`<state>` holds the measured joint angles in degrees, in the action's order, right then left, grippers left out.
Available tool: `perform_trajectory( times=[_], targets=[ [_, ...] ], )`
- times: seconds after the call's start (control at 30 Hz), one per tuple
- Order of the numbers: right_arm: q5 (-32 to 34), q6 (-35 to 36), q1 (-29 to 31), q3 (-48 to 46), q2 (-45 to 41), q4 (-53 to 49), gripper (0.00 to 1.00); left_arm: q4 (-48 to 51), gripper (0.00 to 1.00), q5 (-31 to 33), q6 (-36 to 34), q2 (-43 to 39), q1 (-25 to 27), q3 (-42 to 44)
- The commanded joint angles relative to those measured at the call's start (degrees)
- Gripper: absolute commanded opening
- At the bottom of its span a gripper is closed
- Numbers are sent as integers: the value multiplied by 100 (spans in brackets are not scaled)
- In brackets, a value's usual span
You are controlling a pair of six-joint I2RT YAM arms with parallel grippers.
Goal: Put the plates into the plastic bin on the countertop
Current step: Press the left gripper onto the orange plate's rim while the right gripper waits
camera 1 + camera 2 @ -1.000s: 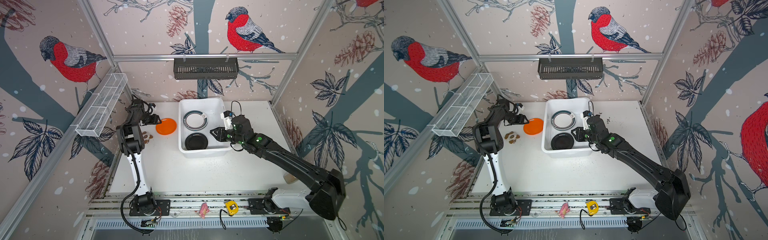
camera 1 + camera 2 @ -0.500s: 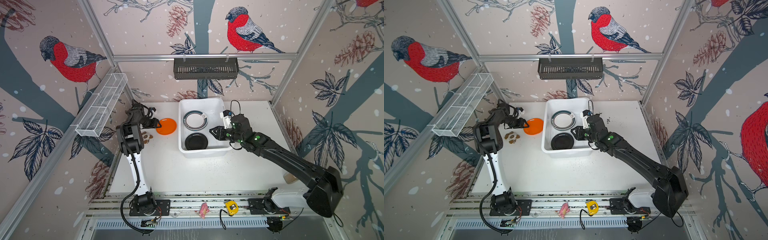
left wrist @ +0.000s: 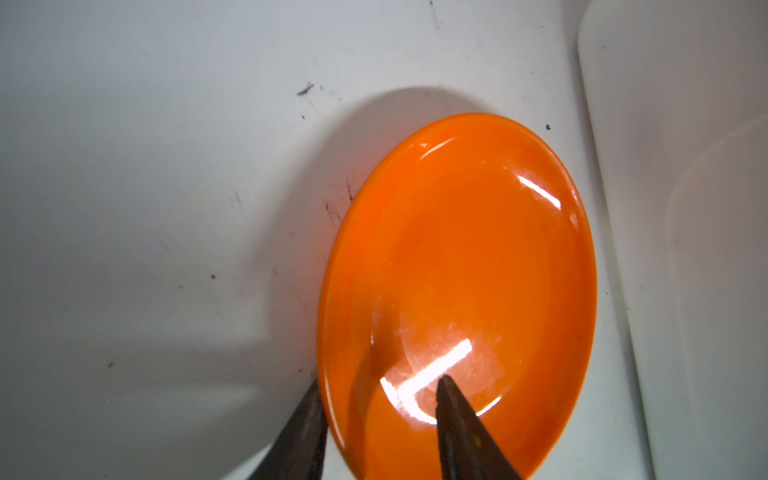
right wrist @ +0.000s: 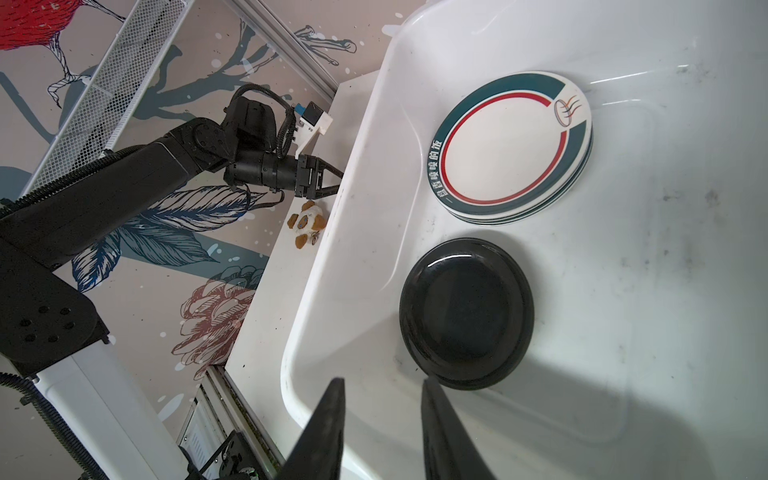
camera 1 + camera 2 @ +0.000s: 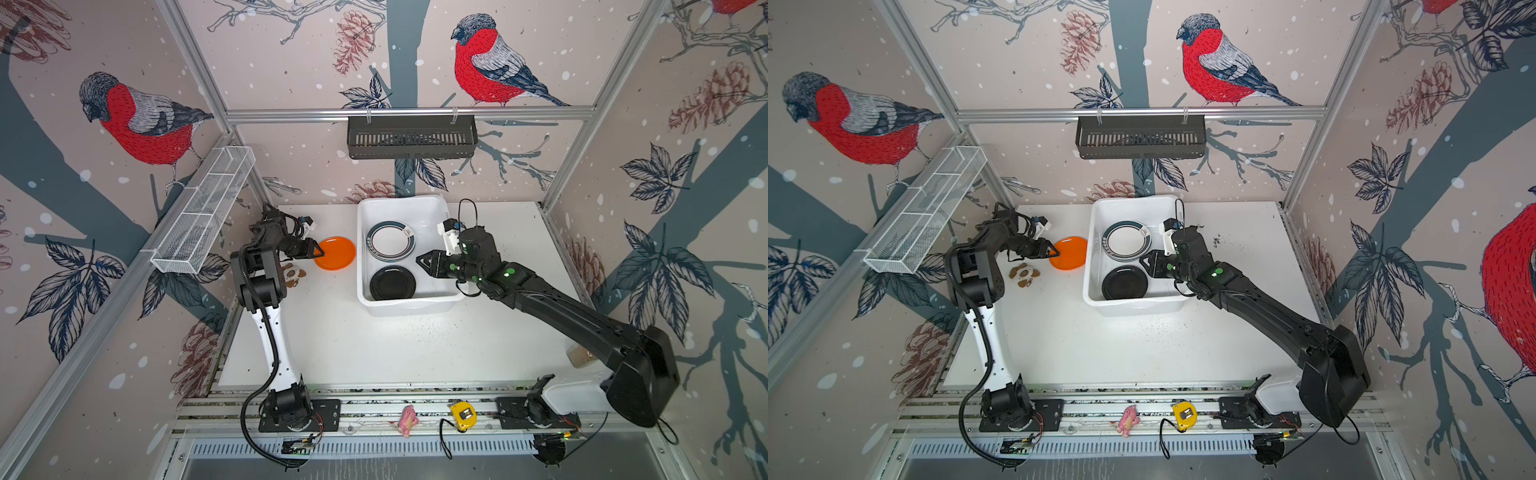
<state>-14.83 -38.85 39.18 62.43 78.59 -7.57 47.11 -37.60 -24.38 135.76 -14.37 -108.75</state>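
Left gripper (image 3: 379, 380) jaws apart astride glossy round orange plate (image 3: 457, 270) rim, lower frame: shallow bite, slip risk. Right gripper (image 4: 383, 380) parted, empty.

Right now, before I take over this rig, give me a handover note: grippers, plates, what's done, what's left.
Left gripper: jaws astride the orange plate at its rim on the side away from the bin; a firm pinch can't be confirmed.
Right gripper: open, empty, over the plastic bin beside the black plate.
Done: the black plate and a stack of white ringed plates lie in the bin.
On the countertop: the orange plate, left of the bin, the only plate seen outside.
Left: grip it, lift it over the wall, set it inside.
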Motion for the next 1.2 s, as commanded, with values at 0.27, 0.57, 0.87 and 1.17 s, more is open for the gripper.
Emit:
perform_trajectory(
  times=[0.27, 0.57, 0.87, 1.17],
  targets=[
    [-135, -153, -4, -104, 12, 351, 33, 181, 36, -500, -14, 100, -119, 231],
    [-186, -217, 3, -170, 55, 458, 32, 167, 35, -782, 82, 177, -115, 287],
    [-240, -247, 11, -214, 85, 520, 32, 11, 24, -1002, 300, 183, -113, 350],
    [-252, -274, 9, -232, 72, 563, 32, -57, 10, -1109, 414, 66, -112, 389]
  ],
)
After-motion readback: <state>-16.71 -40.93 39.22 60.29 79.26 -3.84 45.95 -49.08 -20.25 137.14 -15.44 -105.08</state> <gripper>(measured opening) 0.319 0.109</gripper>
